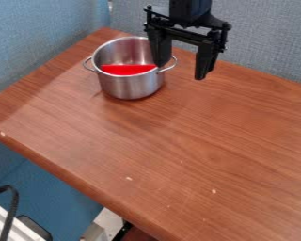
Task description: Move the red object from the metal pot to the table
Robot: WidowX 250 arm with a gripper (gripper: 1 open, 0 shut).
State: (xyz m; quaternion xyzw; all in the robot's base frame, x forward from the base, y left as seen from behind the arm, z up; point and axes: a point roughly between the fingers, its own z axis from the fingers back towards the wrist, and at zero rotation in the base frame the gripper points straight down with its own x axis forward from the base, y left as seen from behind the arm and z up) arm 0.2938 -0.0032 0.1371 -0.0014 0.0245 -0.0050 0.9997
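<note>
Table (179,160); metal pot (128,83) holding red object (124,68); gripper (181,58) spread wide, empty. Risk: fingers strike rim, tipping pot.

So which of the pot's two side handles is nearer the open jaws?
The metal pot has its right-hand handle just below the gripper; the other handle sticks out on the far left side.

I see a blue fabric-textured wall (46,28) filling the upper left and running behind the scene. At lower left, a white object (40,212) shows, crossed by a dark cable (12,202). Lighting is even.
</note>
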